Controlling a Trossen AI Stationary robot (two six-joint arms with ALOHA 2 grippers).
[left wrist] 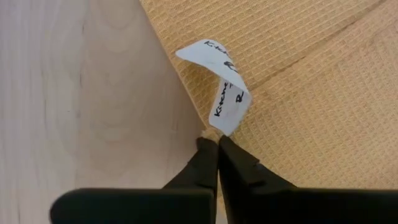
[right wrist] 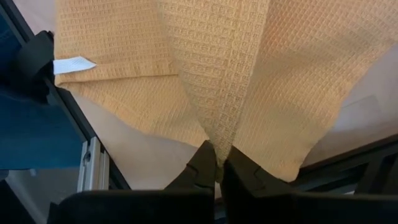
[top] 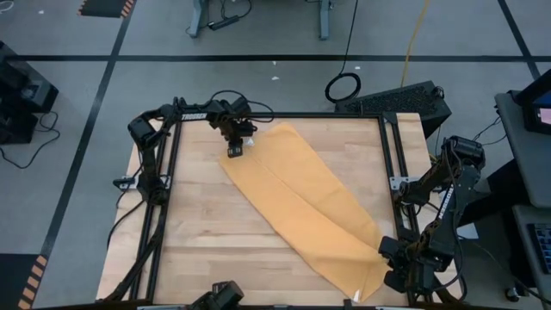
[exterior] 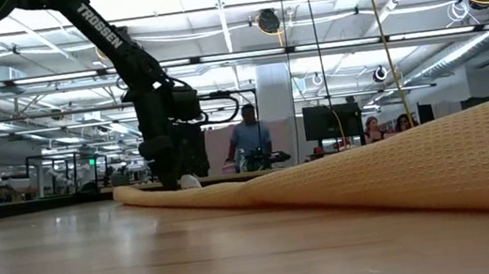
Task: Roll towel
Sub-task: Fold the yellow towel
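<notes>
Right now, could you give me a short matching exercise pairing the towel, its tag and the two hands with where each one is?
Things:
1. towel
2. tag
3. left hand
4. right hand

Places:
A. shut on the towel's far corner, by the tag
B. folded lengthwise, lying diagonally across the table
C. shut on the towel's near end, at the table's right edge
D. curled up at the towel's far edge

Pairs: 1-B, 2-D, 3-A, 4-C

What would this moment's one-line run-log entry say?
towel: folded lengthwise, diagonal on table | left end effector: shut on far corner by tag | right end effector: shut on near end
</notes>
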